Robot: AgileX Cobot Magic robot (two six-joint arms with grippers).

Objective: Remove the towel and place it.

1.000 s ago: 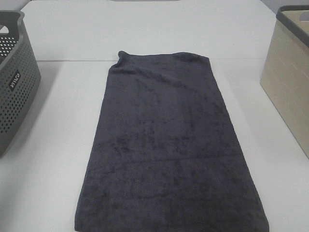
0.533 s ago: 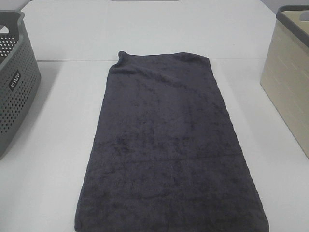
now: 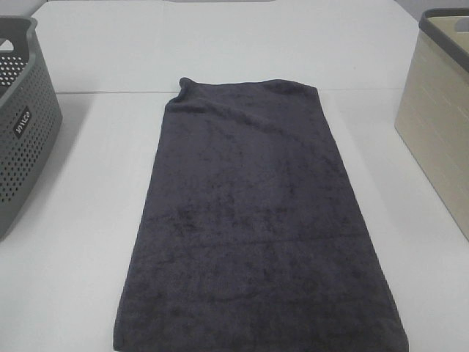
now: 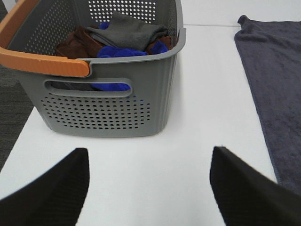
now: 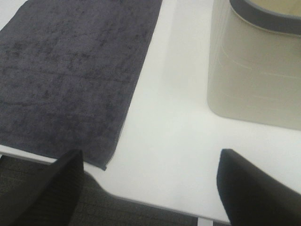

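The towel (image 3: 253, 220), a long dark charcoal rectangle, lies flat down the middle of the white table; its far left corner is slightly curled up. Neither arm shows in the exterior high view. In the left wrist view my left gripper (image 4: 149, 188) is open over bare table in front of the grey basket, with the towel's edge (image 4: 275, 80) off to one side. In the right wrist view my right gripper (image 5: 150, 188) stands open and empty above the table's near edge, beside the towel's near right corner (image 5: 70, 80).
A grey perforated basket (image 3: 22, 132) with an orange-trimmed rim stands at the left, holding brown, blue and grey cloths (image 4: 123, 37). A beige basket (image 3: 440, 117) with a dark rim stands at the right. The table's front edge (image 5: 155, 200) meets dark carpet.
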